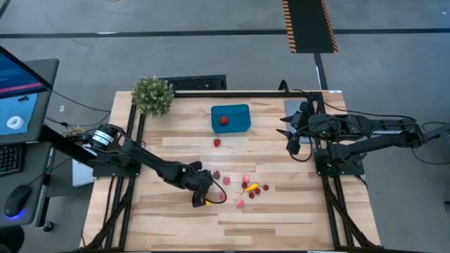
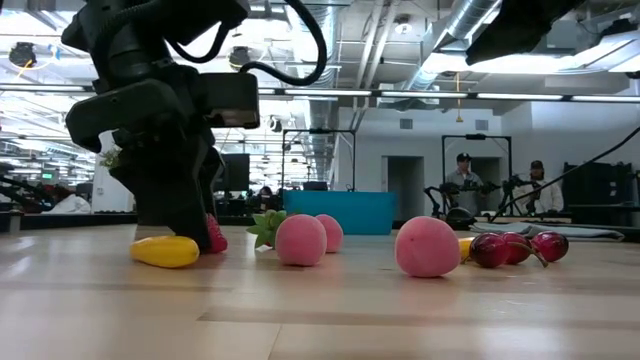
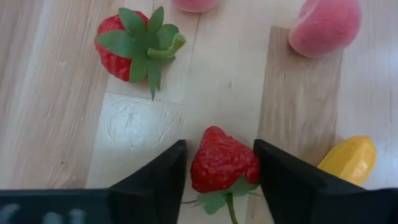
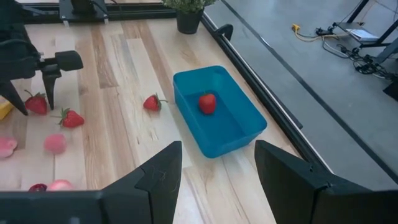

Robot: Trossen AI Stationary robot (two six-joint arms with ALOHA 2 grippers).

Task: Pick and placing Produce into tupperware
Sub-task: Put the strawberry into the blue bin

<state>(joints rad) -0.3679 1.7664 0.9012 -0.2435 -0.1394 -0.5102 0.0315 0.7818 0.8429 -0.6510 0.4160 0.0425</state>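
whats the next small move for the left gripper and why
Probably finish closing: the left gripper is down at the table with a strawberry between its fingers, which look barely apart from it. Then lift toward the tupperware.

I see a light wooden table (image 1: pixel 281 218). On it, at the upper middle of the high view, stands the teal tupperware (image 1: pixel 231 118); a potted plant (image 1: pixel 152 95) at upper left; scattered produce (image 1: pixel 246 190) lies at lower middle.
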